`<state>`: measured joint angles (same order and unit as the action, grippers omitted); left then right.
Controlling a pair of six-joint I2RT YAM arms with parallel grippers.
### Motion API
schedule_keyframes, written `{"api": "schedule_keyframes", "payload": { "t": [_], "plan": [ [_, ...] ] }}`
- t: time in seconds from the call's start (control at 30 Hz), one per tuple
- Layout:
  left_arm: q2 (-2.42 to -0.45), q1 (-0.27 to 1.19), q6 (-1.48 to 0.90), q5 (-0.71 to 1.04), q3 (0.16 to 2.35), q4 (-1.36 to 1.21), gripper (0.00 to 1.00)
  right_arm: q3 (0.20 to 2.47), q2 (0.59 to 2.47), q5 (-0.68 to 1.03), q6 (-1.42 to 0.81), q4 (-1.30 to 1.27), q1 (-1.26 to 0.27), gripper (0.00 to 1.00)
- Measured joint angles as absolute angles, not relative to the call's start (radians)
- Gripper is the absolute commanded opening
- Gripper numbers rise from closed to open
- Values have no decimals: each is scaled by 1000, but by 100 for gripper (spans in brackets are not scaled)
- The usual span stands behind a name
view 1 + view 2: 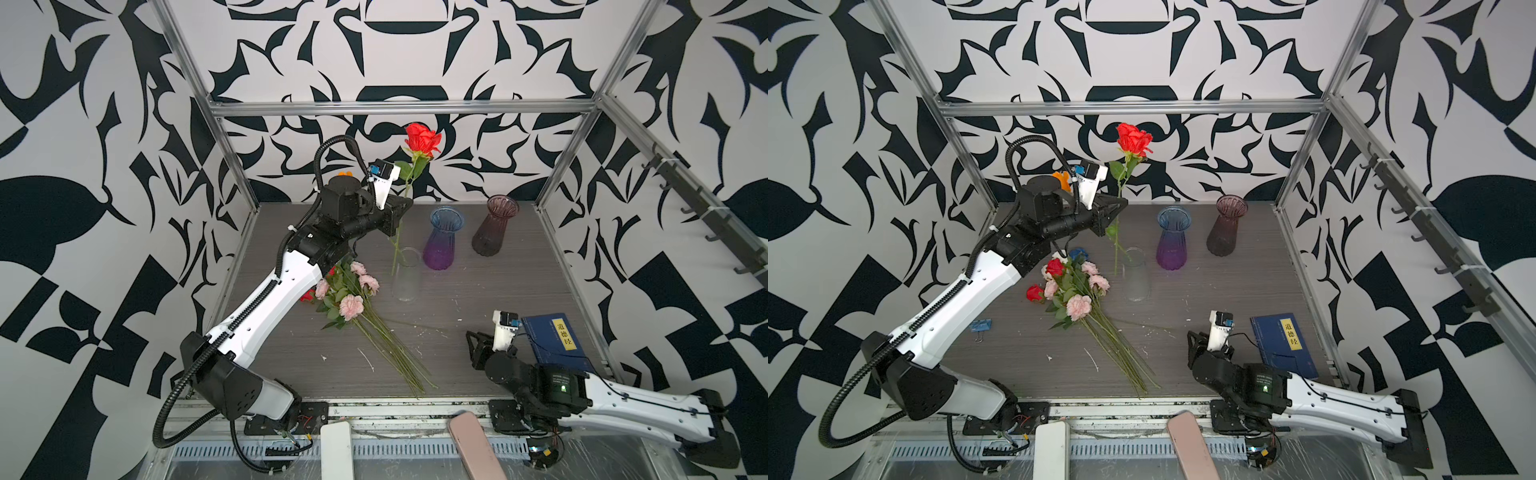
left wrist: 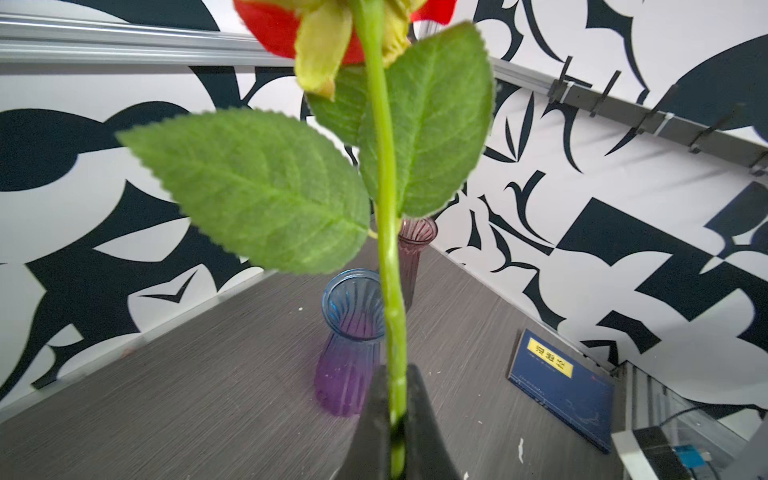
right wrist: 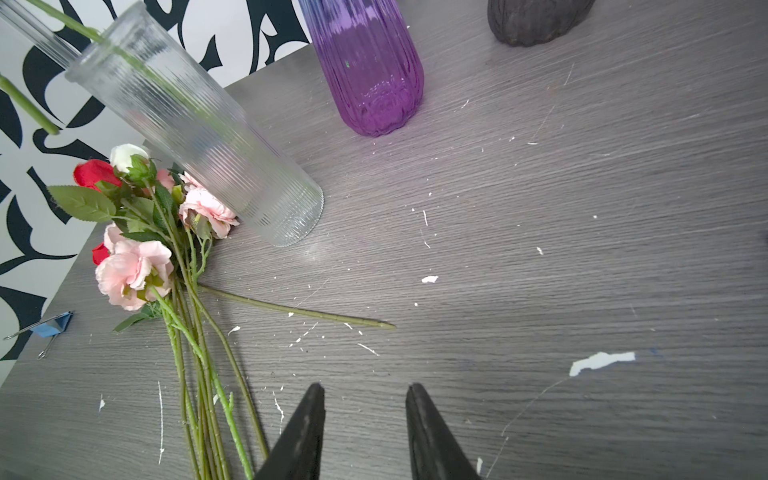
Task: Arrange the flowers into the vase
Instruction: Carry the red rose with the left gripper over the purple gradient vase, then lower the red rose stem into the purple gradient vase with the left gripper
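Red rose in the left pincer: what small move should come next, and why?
Probably move the left pincer right, to bring the stem's tip over the vase's mouth. It is shut on the red rose mid-stem, and the stem's tip seems still to the left of the mouth of the clear vase. Letting go now would let the tall flower fall outside the vase.

The red rose (image 2: 384, 187) is cropped at its bloom.

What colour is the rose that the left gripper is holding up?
Red. The rose shows best in a top view, its stem pinched in the left gripper.
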<state>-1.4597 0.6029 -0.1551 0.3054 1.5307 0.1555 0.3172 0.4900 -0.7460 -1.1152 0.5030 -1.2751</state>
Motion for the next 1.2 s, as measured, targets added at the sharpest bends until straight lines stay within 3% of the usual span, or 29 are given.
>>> {"api": "schedule_keyframes", "payload": {
  "t": [0.53,1.2],
  "plan": [
    [-1472,658,-207,374,1559,78,0,317,419,-746,-1119,504,-1275,37],
    [-1560,694,-88,229,1620,86,0,301,350,-749,-1124,518,-1275,37]
  ]
}}
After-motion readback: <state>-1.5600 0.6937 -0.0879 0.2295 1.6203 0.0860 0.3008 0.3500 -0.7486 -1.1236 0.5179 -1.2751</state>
